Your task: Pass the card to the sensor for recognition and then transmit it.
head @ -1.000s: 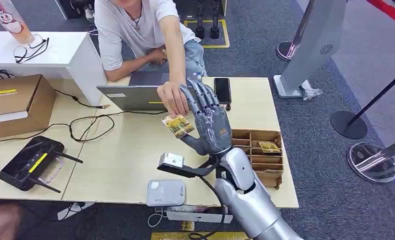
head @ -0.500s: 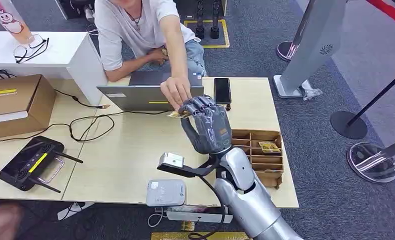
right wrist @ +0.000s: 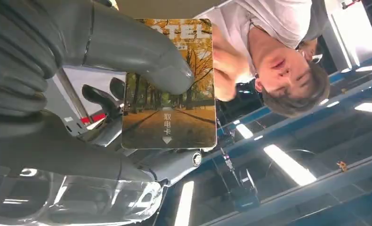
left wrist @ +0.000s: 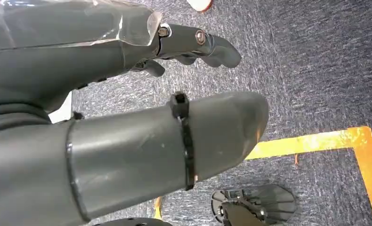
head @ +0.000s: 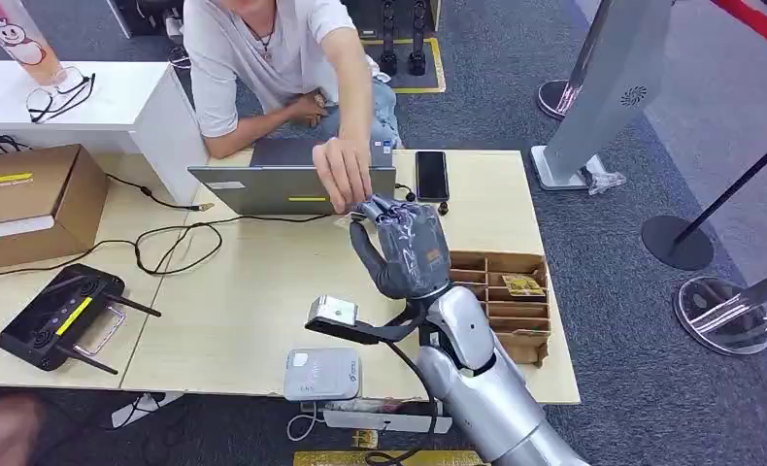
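R robot hand [head: 406, 248] raised over worktop's far-right part, fingers curled, thumb [right wrist: 141, 52] pinching card [right wrist: 170, 84]. L robot hand [left wrist: 127, 117] hangs, holds nothing.

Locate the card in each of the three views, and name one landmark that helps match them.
Head view: hidden behind the right hand, just below the person's hand.
Left wrist view: not in it.
Right wrist view: the card sits at the centre, under the thumb.
Shared landmark: the person's hand reaching to the card.
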Controlling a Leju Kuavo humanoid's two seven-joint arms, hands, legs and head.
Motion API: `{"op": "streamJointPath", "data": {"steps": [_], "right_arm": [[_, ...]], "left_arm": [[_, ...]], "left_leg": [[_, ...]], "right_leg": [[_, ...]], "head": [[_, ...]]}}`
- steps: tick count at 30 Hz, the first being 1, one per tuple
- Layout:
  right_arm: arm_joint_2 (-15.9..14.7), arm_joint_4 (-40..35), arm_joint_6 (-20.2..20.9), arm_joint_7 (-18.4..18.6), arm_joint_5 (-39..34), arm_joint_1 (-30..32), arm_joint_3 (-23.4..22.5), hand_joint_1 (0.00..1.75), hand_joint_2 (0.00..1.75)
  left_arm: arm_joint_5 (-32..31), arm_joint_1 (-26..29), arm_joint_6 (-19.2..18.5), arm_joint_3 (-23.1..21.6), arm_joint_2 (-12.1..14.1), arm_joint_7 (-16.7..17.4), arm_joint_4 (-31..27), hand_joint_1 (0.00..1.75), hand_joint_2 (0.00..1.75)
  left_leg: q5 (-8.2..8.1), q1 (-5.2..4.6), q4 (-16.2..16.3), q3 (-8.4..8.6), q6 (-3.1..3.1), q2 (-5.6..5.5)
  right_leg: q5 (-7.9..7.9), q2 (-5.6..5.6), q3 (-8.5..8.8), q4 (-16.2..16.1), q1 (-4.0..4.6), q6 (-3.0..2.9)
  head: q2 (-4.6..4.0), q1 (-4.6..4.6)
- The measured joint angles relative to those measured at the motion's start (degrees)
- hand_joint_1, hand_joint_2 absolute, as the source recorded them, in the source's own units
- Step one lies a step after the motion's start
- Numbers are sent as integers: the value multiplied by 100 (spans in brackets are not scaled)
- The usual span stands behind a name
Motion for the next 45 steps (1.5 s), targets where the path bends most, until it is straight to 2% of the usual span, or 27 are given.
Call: {"op": "streamJointPath", "data": {"steps": [10,20,32,37,45], "right_arm": [[0,0,135,-44,-136,0,0,175,175],[0,-81,1353,-192,-1172,23,112,175,175],[0,-46,2319,-164,-1941,32,282,175,175],[0,15,2891,-127,-2494,38,284,175,175],[0,105,3032,-109,-2621,39,282,175,175]], "left_arm": [[0,1,-2,2,0,0,0,0,0],[-2,4,-13,37,0,7,0,0,0],[-48,3,-31,39,0,11,2,0,0],[-105,2,-68,39,-2,22,0,0,0],[-120,2,-74,39,-2,24,0,0,0]], "left_leg": [[0,0,0,0,0,0],[0,0,0,0,0,0],[0,0,0,0,0,0],[0,0,0,0,0,0],[0,0,0,0,0,0]], "right_leg": [[0,0,0,0,0,0],[0,0,0,0,0,0],[0,0,0,0,0,0],[0,0,0,0,0,0],[0,0,-1,0,0,0]], "head": [[0,0],[0,0],[0,0],[0,0],[0,0]]}}
